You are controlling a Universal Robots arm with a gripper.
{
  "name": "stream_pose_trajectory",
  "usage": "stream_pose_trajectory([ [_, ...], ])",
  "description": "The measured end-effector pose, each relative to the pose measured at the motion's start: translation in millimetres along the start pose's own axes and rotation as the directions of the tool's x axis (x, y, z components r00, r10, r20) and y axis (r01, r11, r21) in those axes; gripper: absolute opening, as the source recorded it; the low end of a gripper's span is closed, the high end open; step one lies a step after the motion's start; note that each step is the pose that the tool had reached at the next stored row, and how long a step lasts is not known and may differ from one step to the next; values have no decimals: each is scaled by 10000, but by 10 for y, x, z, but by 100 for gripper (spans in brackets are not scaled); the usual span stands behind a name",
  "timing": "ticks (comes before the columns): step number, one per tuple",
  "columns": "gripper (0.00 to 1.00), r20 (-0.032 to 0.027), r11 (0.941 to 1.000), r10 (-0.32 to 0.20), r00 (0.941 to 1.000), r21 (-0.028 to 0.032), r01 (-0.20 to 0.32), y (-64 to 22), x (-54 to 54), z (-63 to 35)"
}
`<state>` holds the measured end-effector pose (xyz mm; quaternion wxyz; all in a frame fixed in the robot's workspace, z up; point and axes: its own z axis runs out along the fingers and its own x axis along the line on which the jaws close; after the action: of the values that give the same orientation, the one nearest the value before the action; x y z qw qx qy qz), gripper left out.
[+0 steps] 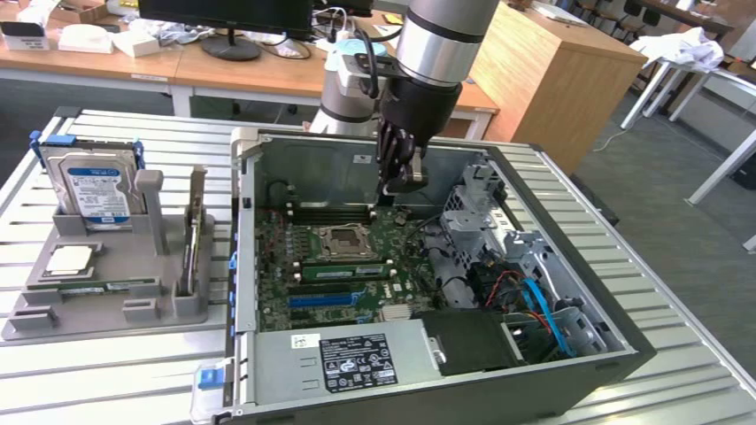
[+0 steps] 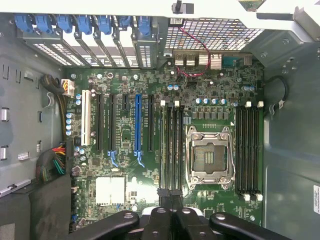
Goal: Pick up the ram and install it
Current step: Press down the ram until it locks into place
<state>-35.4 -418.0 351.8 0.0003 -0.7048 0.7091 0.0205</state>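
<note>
Exterior view: fingers (image 1: 402, 177) seemingly clear of case (image 1: 319, 168)

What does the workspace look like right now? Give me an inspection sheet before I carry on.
Surface: ribbed metal table carries an open computer case and a gray holder.
Job's things: ram, a green strip, sits in the gray holder.
Clutter: hard drive and processor chip sit in the holder.
Gripper: gripper shut, nothing seen in it, above the motherboard inside the case.
Cables: blue cables at the case's side toward the exterior view's right; a red-and-black wire loops at the motherboard's edge.
Surroundings: wooden desk and monitor stand behind.
</note>
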Motion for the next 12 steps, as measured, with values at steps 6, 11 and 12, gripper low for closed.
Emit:
stream_pose_trajectory([
  [6,10,0,10000,0,10000,0,0,0,0,0],
  [11,10,0,10000,-2,10000,0,2,-18,0,-1],
  [12,10,-1,10000,-1,10000,-1,1,-37,0,-2],
])
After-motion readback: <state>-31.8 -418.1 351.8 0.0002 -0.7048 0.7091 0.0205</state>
